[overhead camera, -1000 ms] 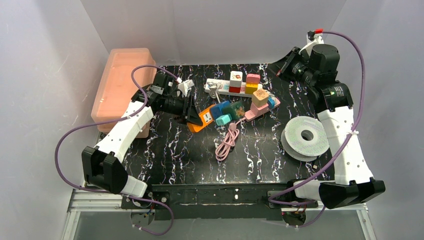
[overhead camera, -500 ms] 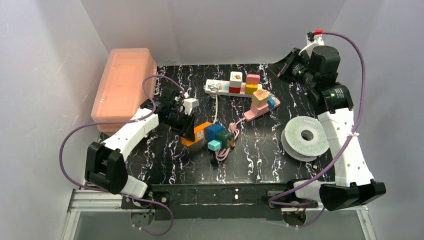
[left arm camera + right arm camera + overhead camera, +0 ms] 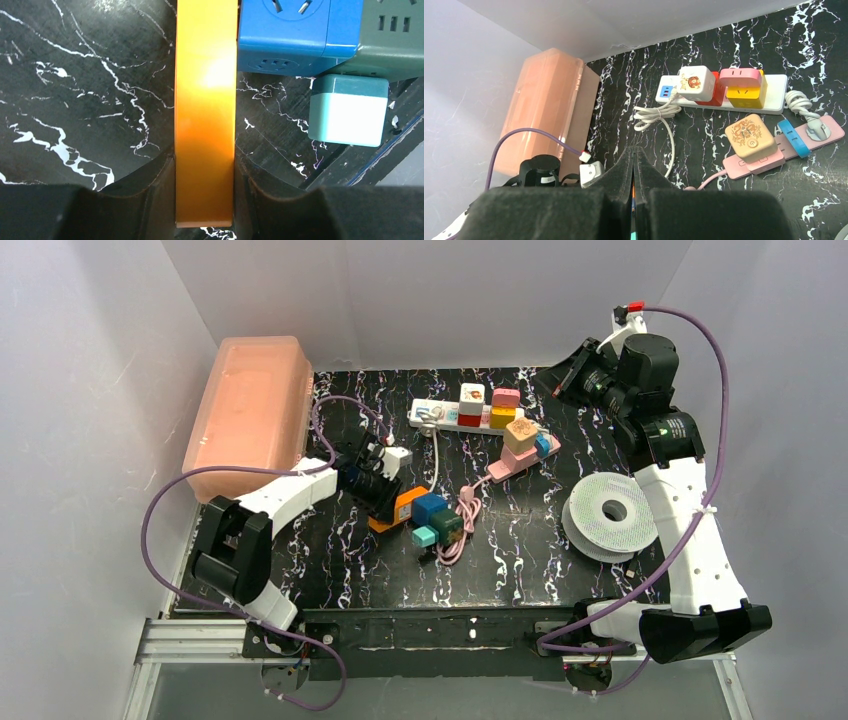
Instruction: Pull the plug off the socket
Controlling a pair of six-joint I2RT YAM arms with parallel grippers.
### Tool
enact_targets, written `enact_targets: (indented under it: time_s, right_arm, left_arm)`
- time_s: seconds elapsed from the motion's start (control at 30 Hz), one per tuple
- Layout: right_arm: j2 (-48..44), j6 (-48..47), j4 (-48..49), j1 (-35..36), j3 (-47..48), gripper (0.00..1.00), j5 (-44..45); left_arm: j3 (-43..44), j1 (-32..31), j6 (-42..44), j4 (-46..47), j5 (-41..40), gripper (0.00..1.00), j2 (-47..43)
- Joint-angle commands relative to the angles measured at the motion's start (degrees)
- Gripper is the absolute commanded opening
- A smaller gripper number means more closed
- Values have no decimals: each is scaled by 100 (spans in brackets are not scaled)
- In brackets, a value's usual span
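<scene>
Top view: left gripper (image 3: 388,502) clamps the end of the orange socket (image 3: 409,506), left of centre on the black marble table (image 3: 520,550). A blue plug (image 3: 430,506) sits on the socket, with a green block (image 3: 448,524) and a teal block (image 3: 425,536) bunched against it and the pink cable (image 3: 462,525) looped just beside. Right gripper (image 3: 570,372) is raised at the far right corner, well apart from the socket, holding nothing. White strip (image 3: 440,418) and pink strip (image 3: 512,460) lie at the back, pink bin (image 3: 248,415) at left, spool (image 3: 610,515) at right. Left wrist: both fingers (image 3: 155,200) press the sides of the socket (image 3: 205,110), which runs straight up the frame; blue plug (image 3: 295,30) is touching its right side, the green block (image 3: 390,45) next to it and the teal block (image 3: 348,110) below that. Right wrist: right gripper (image 3: 633,165) has its fingers pressed together, empty, looking down on the white strip (image 3: 774,95), pink strip (image 3: 829,131) and pink bin (image 3: 544,110).
</scene>
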Motion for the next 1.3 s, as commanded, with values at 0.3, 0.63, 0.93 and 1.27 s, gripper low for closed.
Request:
enact_targets:
  time_s: [0.3,0.63,0.93,1.27]
  right_arm:
    - [-161,-53,201,-25,-13,1,-140]
    - [-279,-120,-48,-21,82,1,-225]
    - [-338,-73,-498,-24,110,1,-429]
    - [-522,-62,-810,-16,129,1,-519]
  left_arm:
    - [102,-184,-111,-880,37,98,-562]
    - [2025,-84,-483,-3670,-290,98,-1140]
    - [3319,330,-447,-6110,-1502,98,-1508]
    - [2727,946,-675,-6282,-1613,98,-2572]
